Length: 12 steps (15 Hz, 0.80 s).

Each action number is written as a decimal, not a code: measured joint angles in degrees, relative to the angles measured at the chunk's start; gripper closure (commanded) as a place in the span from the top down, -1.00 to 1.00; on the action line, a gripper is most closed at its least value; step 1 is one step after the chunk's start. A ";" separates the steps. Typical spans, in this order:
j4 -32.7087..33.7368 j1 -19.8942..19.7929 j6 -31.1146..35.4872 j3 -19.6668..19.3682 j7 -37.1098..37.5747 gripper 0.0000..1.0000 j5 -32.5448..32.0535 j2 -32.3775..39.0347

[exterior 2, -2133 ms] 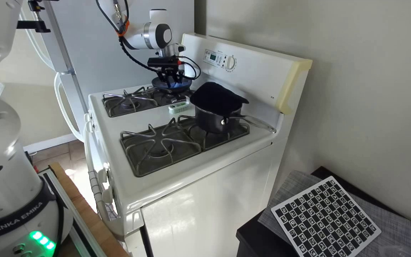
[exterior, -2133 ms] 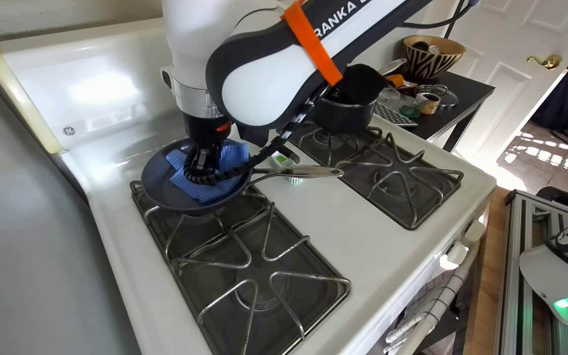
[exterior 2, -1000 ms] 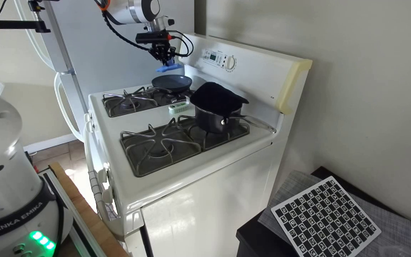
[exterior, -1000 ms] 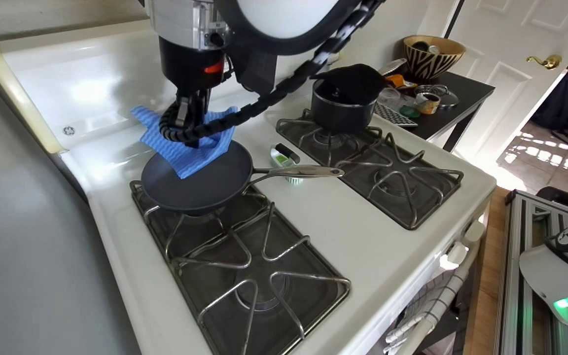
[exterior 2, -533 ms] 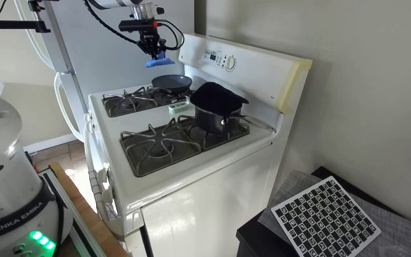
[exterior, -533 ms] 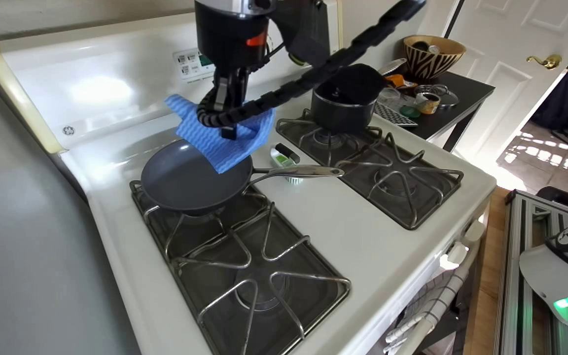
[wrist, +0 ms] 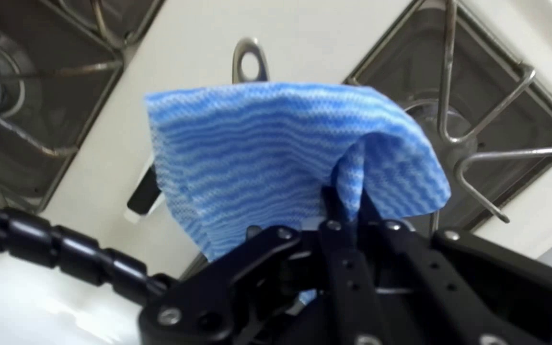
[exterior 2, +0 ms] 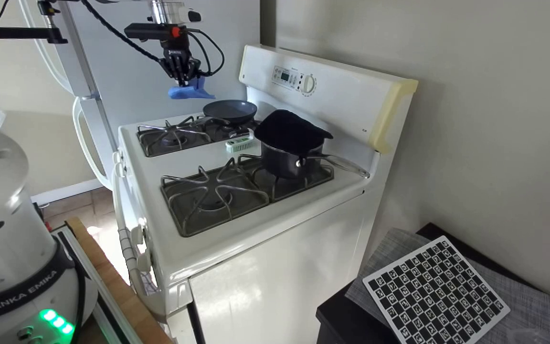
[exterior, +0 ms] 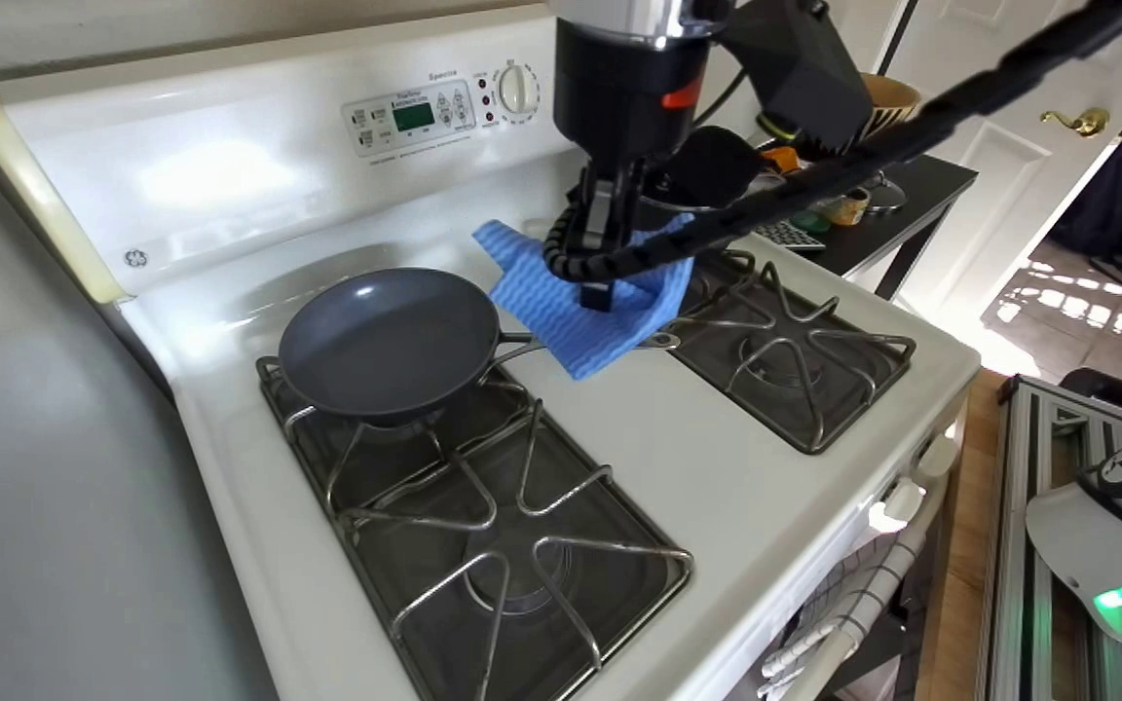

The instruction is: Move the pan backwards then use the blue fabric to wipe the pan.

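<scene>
Fingers [exterior: 597, 296]: clamped tight, blue fabric [exterior: 576, 336] pinched between them!
Blue fabric: up in the air, clear of the pan [exterior: 381, 341], handle side!
Pan: sitting at the rear of the stove [exterior: 658, 428].

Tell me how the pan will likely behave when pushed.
The pan is wide and shallow, so it should slide rather than tip. Its long handle juts to one side, so an off-centre push may swivel it. The open-barred grate beneath might make sliding bumpy.

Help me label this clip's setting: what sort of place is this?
Probably a home kitchen: there is a white gas stove, a frying pan sitting on it and, beside it, what looks like a refrigerator.
</scene>
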 measured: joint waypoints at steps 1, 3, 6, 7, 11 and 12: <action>-2.00 -0.09 -0.47 0.01 1.53 -1.00 0.83 -1.51; -5.89 -0.34 -1.08 0.03 4.24 -1.00 3.26 -4.35; -11.25 -0.77 -1.10 0.04 7.07 -1.00 7.42 -8.05; -13.00 -0.93 -0.71 0.04 7.16 -1.00 7.99 -9.19; -19.20 -1.71 0.56 -0.11 6.68 -1.00 10.81 -12.79; -20.41 -1.76 0.83 -0.18 6.41 -1.00 11.65 -13.35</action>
